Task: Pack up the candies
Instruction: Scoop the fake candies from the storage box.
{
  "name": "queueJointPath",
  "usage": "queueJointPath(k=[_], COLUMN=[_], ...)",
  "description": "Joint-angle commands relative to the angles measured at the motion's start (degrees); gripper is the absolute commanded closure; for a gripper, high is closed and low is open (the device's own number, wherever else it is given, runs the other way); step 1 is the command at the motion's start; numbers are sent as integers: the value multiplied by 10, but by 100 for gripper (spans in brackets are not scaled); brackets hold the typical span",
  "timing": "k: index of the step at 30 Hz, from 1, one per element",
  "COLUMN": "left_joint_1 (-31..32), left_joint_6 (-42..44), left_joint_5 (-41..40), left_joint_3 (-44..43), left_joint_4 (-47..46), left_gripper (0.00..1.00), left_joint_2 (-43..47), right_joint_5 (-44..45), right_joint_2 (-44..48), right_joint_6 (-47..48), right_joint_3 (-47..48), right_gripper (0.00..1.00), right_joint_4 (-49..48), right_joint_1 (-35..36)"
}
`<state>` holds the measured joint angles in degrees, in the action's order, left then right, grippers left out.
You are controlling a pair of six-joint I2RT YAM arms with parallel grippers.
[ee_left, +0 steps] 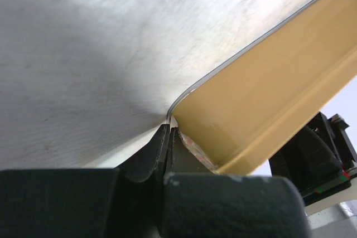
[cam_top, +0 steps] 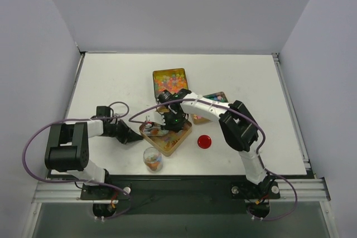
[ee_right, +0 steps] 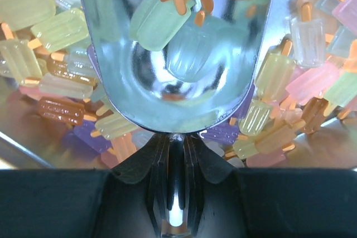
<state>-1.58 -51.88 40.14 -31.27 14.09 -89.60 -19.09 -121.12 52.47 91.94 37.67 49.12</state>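
Note:
The candies (ee_right: 50, 26) are small pastel popsicle-shaped sweets, heaped in a metal tin with yellow outer walls (cam_top: 179, 144) near the table's front middle. My right gripper (ee_right: 177, 137) is shut on the handle of a metal scoop (ee_right: 178, 104), which lies in the heap with a few candies in its bowl (ee_right: 159, 23). In the top view the right gripper (cam_top: 174, 120) is over this tin. My left gripper (ee_left: 169, 132) is shut on nothing, its tips low against the tin's outside at a corner (ee_left: 268, 87); in the top view the left gripper (cam_top: 139, 132) is at the tin's left corner.
A clear cup (cam_top: 152, 159) holding candies stands just in front of the tin. A flat red round lid (cam_top: 204, 141) lies to the tin's right. A second tin full of candies (cam_top: 170, 81) sits behind, and a third (cam_top: 216, 98) is partly hidden by my right arm.

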Motion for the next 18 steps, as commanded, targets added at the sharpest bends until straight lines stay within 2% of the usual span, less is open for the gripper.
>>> queueJointPath(k=[1, 4, 5, 8, 12, 18], left_joint_1=[-14, -27, -30, -40, -61, -100], left_joint_6=[27, 47, 63, 101, 152, 197], left_joint_5=[12, 32, 39, 49, 49, 33], left_joint_3=[-42, -71, -86, -106, -142, -173], left_joint_4=[16, 47, 77, 140, 206, 250], left_gripper=[100, 88, 76, 58, 50, 47], left_joint_2=[-6, -7, -9, -14, -1, 19], right_joint_5=[-31, -21, -10, 11, 40, 112], right_joint_2=[71, 104, 111, 133, 156, 207], right_joint_6=[-16, -16, -12, 6, 32, 79], right_joint_3=[-12, -2, -1, 16, 25, 23], right_gripper=[100, 100, 100, 100, 100, 100], right_joint_4=[-7, -5, -1, 32, 76, 150], right_joint_1=[-25, -38, -38, -39, -31, 22])
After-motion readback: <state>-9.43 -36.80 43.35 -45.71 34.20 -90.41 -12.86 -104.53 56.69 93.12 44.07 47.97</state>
